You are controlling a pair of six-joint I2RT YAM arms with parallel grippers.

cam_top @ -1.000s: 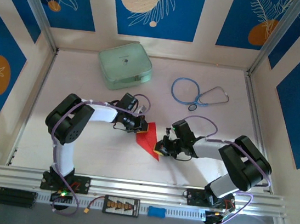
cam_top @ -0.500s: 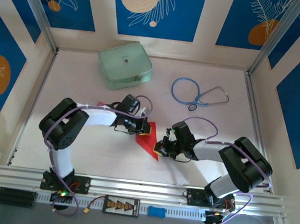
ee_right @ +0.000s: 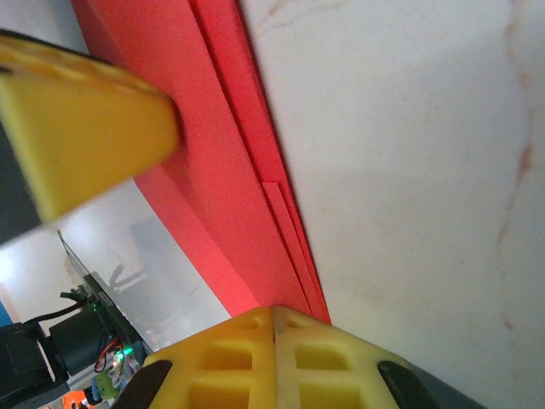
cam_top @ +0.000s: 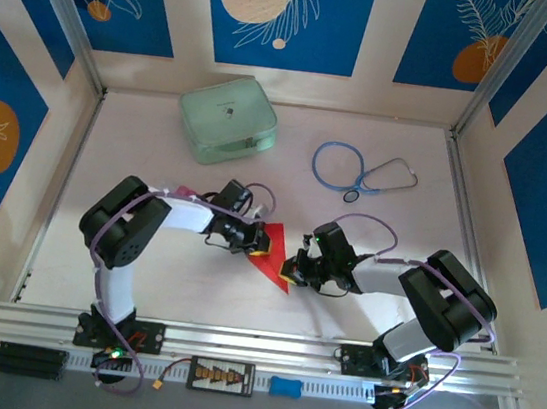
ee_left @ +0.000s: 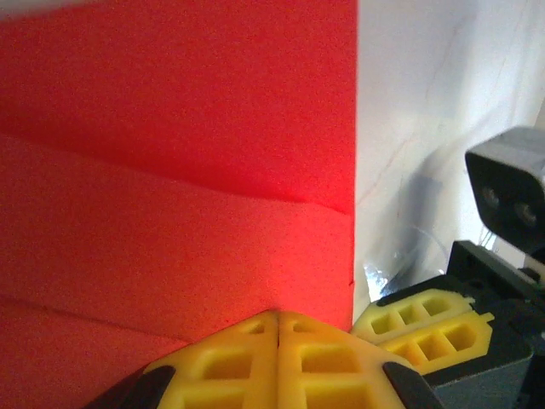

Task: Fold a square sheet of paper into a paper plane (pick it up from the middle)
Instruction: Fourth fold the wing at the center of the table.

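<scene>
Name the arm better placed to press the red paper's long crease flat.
Left, probably. The right end effector, shut, rests on the layered long edge of the paper plane near its tip, holding still and pinning it. The left end effector, also shut, slides over the wide end, apparently pressing the fold.

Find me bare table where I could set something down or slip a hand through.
Free: the back-left corner of the white table, left of the pale green case; the stretch between the blue stethoscope and the right rail; the near strip between the two arm bases. Crowded: the centre, where the shut left fingers and right fingers meet on the red folded paper.
</scene>
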